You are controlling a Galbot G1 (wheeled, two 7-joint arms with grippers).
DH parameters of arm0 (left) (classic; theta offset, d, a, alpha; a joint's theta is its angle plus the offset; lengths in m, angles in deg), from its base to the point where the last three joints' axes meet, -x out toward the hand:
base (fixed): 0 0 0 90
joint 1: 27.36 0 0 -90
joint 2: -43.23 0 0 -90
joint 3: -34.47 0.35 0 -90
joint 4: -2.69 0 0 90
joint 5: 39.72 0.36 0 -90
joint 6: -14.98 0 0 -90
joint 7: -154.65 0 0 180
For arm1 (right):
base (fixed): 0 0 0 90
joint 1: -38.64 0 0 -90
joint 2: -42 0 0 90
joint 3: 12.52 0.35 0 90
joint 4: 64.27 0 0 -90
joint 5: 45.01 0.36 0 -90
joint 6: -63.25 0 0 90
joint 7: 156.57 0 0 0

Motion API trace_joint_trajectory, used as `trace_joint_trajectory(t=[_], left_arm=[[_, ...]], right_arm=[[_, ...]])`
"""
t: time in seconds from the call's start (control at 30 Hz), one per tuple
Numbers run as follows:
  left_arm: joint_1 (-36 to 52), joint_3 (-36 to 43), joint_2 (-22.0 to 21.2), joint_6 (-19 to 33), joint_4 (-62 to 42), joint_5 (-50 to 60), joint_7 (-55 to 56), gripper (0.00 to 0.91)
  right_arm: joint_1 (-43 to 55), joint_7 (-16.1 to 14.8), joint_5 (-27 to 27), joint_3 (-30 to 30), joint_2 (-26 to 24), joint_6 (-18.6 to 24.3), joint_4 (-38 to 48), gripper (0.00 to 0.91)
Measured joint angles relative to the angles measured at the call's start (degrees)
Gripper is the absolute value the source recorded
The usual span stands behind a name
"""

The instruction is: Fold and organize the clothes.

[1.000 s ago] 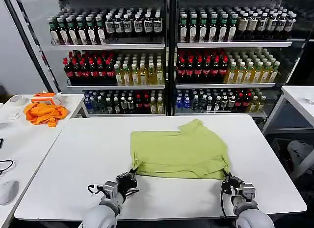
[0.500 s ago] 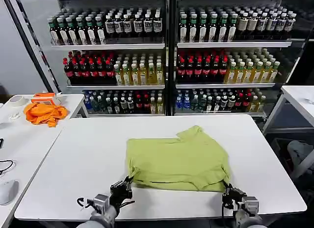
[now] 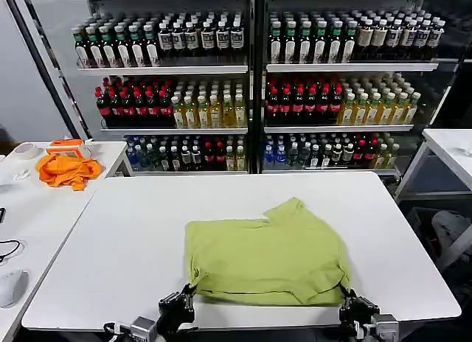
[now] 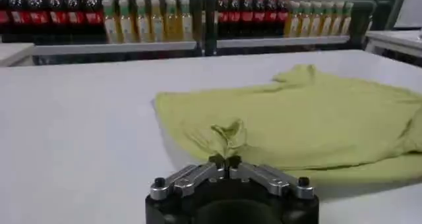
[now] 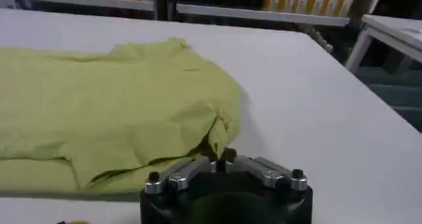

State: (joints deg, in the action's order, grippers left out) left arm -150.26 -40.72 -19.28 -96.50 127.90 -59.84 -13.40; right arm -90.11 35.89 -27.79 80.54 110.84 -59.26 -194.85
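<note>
A lime T-shirt (image 3: 267, 253) lies folded over on the white table (image 3: 133, 231), one sleeve sticking out toward the shelves. My left gripper (image 3: 184, 295) is at the shirt's near left corner, shut on a pinch of the fabric (image 4: 227, 134) that stands up from its closed jaws (image 4: 225, 161). At the near right corner my right gripper (image 3: 349, 298) is likewise shut on the cloth, a small fold (image 5: 221, 130) rising from the tips (image 5: 221, 157). Both grippers sit close to the table's front edge.
An orange cloth (image 3: 68, 169) lies on the side table at the left, with an orange box (image 3: 66, 145) behind it. Shelves of bottles (image 3: 251, 84) stand beyond the table. Another white table (image 3: 451, 147) is at the right. Bare tabletop surrounds the shirt.
Both grippers have drawn back toward the table's front edge, pulling the shirt's near edge with them. The shirt has slid nearer and slightly left.
</note>
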Motion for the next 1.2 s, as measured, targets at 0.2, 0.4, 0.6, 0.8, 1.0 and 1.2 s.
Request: trace_joint_trajectory(t=[0.2, 0.4, 0.6, 0.8, 1.0, 1.2], left_arm=[[0.21, -1.45, 1.13, -0.57, 1.42, 0.22, 0.11, 0.907], [2.96, -2.23, 3.06, -0.74, 0.68, -1.61, 0.92, 0.907], [9.57, -0.75, 4.65, -1.57, -3.45, -4.82, 2.03, 0.907], [18.72, 2.46, 4.66, -2.82, -10.22, -8.34, 3.38, 0.907], [28.65, 6.4, 3.83, -4.05, -18.2, -10.99, 4.56, 0.907], [36.57, 9.51, 2.46, -5.73, -25.68, -12.98, 5.29, 0.907]], right_arm=[[2.16, 0.3, 1.05, 1.35, -1.21, -0.16, -1.13, 0.907], [7.79, 1.63, 4.34, 0.89, -3.25, -0.33, 0.88, 0.907], [17.51, 2.86, 6.79, -3.14, -4.21, -0.49, 7.36, 0.907], [29.16, 3.9, 9.02, -9.21, -3.69, -0.58, 16.79, 0.907], [40.04, 4.41, 11.02, -14.81, -2.01, -0.6, 26.89, 0.907], [48.73, 4.6, 12.22, -18.89, 0.25, -0.59, 36.7, 0.907]])
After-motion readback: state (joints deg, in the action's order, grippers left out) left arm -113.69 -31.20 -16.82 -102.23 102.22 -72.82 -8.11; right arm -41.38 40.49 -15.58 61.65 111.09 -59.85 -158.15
